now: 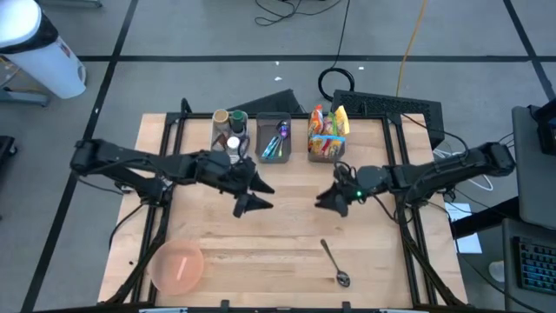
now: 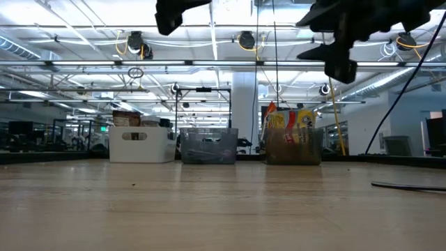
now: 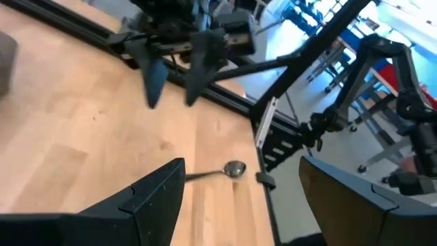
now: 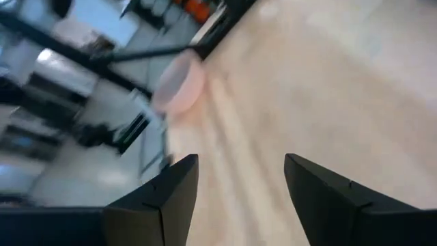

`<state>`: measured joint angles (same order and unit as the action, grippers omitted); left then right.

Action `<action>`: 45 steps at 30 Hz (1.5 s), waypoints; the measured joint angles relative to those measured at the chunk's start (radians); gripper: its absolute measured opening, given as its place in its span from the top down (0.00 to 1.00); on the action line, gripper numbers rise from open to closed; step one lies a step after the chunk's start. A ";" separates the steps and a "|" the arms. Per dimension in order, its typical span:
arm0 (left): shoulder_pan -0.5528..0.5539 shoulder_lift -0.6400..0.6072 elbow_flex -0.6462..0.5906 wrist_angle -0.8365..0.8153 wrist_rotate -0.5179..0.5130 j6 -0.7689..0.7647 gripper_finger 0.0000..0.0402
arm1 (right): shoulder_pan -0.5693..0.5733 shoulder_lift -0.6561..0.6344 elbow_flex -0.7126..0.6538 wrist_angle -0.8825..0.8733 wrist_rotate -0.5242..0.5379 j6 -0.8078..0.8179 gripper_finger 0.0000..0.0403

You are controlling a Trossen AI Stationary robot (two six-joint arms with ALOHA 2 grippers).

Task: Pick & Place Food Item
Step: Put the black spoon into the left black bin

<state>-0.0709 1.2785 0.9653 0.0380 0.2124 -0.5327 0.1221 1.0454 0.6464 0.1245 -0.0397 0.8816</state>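
Observation:
Colourful food packets (image 1: 328,130) stand upright in a clear bin at the table's far edge; the low view shows them too (image 2: 291,125). A pink bowl (image 1: 178,265) sits at the near left corner and also shows in the right wrist view (image 4: 181,85). My left gripper (image 1: 269,196) hovers open over the table's middle, pointing right, nothing between its fingers (image 3: 241,162). My right gripper (image 1: 323,193) hovers open just opposite, pointing left, also with nothing between its fingers (image 4: 240,158). Both hang well above the wood (image 2: 178,14) (image 2: 341,49).
A metal spoon (image 1: 334,263) lies on the wood near the front edge, right of centre (image 3: 218,172). A white bin with jars and bottles and a clear bin with cutlery (image 1: 274,139) stand beside the food bin. Bare wood lies between bowl and spoon.

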 joint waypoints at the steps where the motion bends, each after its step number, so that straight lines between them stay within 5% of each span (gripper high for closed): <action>1: -0.007 0.008 0.000 0.003 0.000 -0.005 0.26 | 0.019 0.000 0.000 -0.001 -0.017 0.020 0.48; 12: -0.038 0.043 0.000 0.100 -0.047 -0.020 0.26 | 0.298 -0.003 0.003 -0.036 -0.093 0.308 0.48; 18: -0.037 0.043 0.000 0.193 -0.106 -0.059 0.26 | 0.435 0.001 0.136 -0.183 -0.086 0.338 0.48; 31: -0.146 0.044 0.000 0.255 -0.286 -0.242 0.26 | 0.836 0.101 0.469 -0.359 0.401 0.215 0.48; 45: -0.367 0.044 0.000 0.297 -0.611 -0.299 0.26 | 0.900 0.466 0.472 -0.363 0.432 0.406 0.48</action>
<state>-0.4375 1.3224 0.9657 0.3347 -0.3989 -0.8320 1.0222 1.5114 1.1183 -0.2382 0.3923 1.2880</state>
